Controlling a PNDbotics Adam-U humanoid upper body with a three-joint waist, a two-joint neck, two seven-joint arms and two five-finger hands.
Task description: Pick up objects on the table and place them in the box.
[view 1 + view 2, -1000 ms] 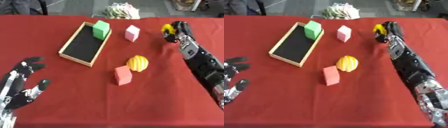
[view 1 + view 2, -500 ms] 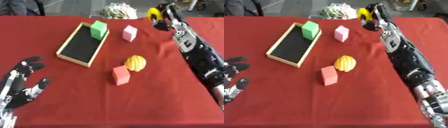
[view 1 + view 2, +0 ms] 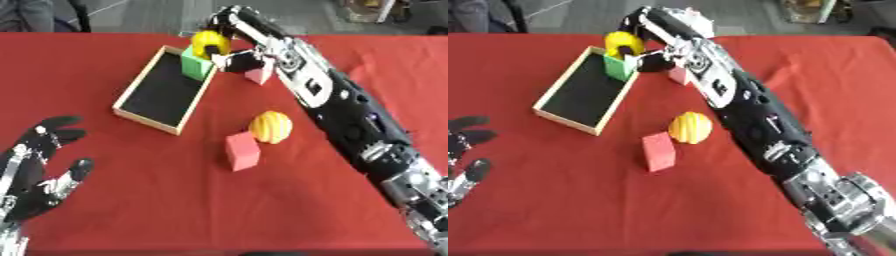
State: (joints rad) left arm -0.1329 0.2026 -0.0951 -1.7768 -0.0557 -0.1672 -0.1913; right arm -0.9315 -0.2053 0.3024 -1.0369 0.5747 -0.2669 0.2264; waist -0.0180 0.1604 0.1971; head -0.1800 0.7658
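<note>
Holding a yellow ball (image 3: 210,43) pinched over the box (image 3: 140,108), above the green block (image 3: 196,65) already inside, the right hand (image 3: 234,27) leaves the red block (image 3: 241,150), orange ball (image 3: 270,127) and pink block (image 3: 259,75) beside the box.

- We see our right hand (image 3: 642,31) curled round a yellow ring (image 3: 623,44) above the box's (image 3: 556,111) far end, over a green block (image 3: 618,67);
- a pink block (image 3: 678,75) lies beside it; a yellow ball (image 3: 690,127) touches a red block (image 3: 659,151);
- our left hand (image 3: 463,157) hovers open at the lower left.

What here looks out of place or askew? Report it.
Nothing looks spilled or damaged. The box lies askew on the table, a green block at its far end; the right hand holds a yellow ring above it.
</note>
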